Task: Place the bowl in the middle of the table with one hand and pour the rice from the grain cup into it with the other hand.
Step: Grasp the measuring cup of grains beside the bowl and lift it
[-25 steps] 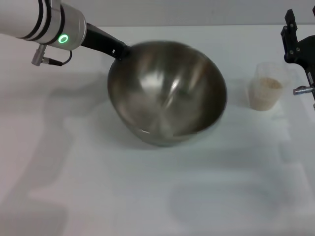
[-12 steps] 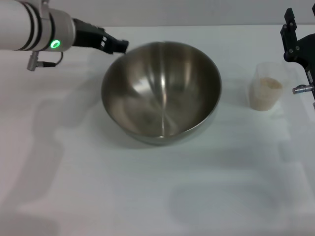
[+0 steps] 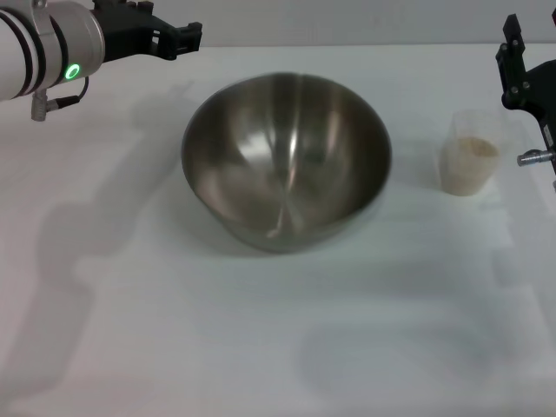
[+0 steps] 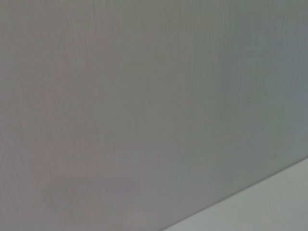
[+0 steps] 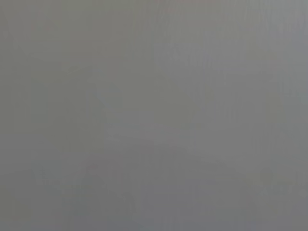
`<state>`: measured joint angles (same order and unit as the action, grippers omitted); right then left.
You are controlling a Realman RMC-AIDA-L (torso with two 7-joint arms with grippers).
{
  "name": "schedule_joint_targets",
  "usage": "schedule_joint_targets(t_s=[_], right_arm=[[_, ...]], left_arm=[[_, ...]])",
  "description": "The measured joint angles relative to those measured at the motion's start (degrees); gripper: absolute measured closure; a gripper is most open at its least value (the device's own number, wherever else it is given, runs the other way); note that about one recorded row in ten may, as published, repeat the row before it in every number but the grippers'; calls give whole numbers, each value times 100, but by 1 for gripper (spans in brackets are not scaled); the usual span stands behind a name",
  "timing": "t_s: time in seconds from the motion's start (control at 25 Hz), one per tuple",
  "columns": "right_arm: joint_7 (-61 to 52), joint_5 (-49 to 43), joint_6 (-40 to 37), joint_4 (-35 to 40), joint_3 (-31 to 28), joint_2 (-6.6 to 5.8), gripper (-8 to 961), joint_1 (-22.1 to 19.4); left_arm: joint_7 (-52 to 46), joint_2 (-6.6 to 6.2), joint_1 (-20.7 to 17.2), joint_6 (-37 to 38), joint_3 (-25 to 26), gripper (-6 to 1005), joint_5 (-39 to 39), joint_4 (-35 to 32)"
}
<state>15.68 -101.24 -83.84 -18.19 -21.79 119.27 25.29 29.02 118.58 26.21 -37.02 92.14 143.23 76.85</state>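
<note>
From the head view we see the whole scene, which neither wrist view gives us. The bowl (image 3: 287, 161), a wide round vessel of brushed stainless steel with a shiny inside, sits upright near the middle of the white tabletop (image 3: 261, 347). To its right, apart from it, stands the grain cup (image 3: 471, 155), small, clear and slightly frosted, with beige rice (image 3: 476, 148) inside.

The left claw (image 3: 178, 35) is at the far left, above and behind the bowl's rim, touching nothing. Its black fingers look spread and hold nothing. The silver-grey arm behind it carries a green light ring (image 3: 71, 72).

The right claw (image 3: 521, 69) is at the right edge, just beside and behind the cup, without touching it. Only part of its black frame shows, so we cannot tell how its fingers stand.

The left wrist view gives us only a flat grey surface with a paler strip in one corner.

The right wrist view is plain grey all over, with nothing to tell apart.
</note>
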Motion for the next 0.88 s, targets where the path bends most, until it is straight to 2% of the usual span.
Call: schedule_joint_targets(t_s=[0.12,0.2,0.28,0.32,0.36,0.4,0.48,0.52,0.56,0.68,0.72,0.76,0.88], right_arm=[[-18,0,5,22,-9,0,453,26],[-22,0,18,32,-16,0,453,33],[-28,0,43,43,-34,0,453,43],[-32,0,49,44,-51,0,453,47],[-34,1,50,44,-64,0,453,46],[-36,1,51,44,-74,0,453,47],[-37,3,52,44,-80,0,453,47],[-38,4,53,44,-86,0,453,47],[-38,4,53,44,-86,0,453,47],[-48,5,59,38,-104,0,453,47],[-114,7,104,26,-157,0,453,50],[-114,7,104,26,-157,0,453,50],[-310,8,173,30,-245,0,452,51]], left_arm=[[5,-8,-86,255,-75,292,-26,73],[9,-9,-232,736,-215,292,-41,122],[12,-13,-454,1608,-523,292,-44,132],[14,-23,-732,2833,-936,292,-20,71],[14,-23,-732,2833,-936,292,-20,71],[15,-22,-805,3213,-1048,292,-13,37],[16,-22,-933,4089,-1271,292,-1,-67],[13,-26,-972,4789,-1410,292,9,-211],[13,-26,-972,4789,-1410,292,9,-211],[-135,-10,-973,5691,-1472,292,-15,-528],[-642,-3,-947,6569,-1529,291,-28,-937],[-642,-3,-947,6569,-1529,291,-28,-937],[-1809,-30,-889,7646,-1626,291,54,-1572]])
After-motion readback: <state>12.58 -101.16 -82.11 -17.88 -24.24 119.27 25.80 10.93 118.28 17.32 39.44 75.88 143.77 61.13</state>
